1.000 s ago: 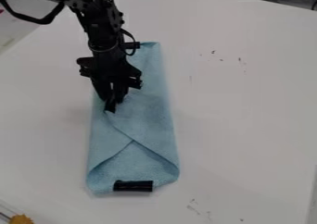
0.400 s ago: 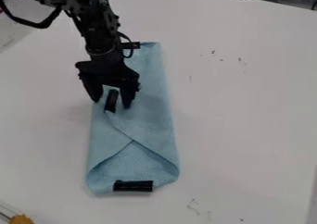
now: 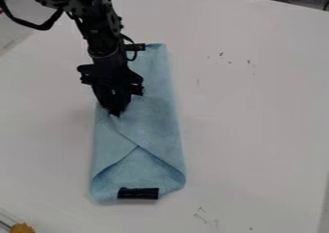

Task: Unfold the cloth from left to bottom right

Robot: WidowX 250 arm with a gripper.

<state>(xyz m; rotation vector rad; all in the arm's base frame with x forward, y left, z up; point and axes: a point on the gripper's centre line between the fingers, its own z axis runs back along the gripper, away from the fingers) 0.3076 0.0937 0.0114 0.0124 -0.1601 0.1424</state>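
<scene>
One cloth [image 3: 154,126], light blue, folded into a long strip, far to near, left of centre on the white table [image 3: 257,121]. One gripper [image 3: 114,107], over the cloth's left side in the far half; arm comes in from far left. Claw is closed on a black tab [image 3: 115,114], its tip poking out at the near side

Markings: small dark specks [image 3: 248,61] on the table, right of the cloth's far half, plus a thin scribble [image 3: 200,217] right of its near end. Too small to make out

Edges: cloth's long sides run roughly straight, near corners rounded, far end narrower. A diagonal fold line goes from by the claw toward the near right corner; a second branches off to the near left. Between them, a triangle with its point facing far. Table edge slants across the far right, dark stuff beyond it. Room: bare table both sides of the cloth, wider on the right

Count: black tabs, 3. One in the claw, one across the near end [image 3: 138,193], one at the far end [image 3: 136,47] beside the arm. Orange piece [image 3: 22,228], 1, near left corner, well apart from the cloth
</scene>
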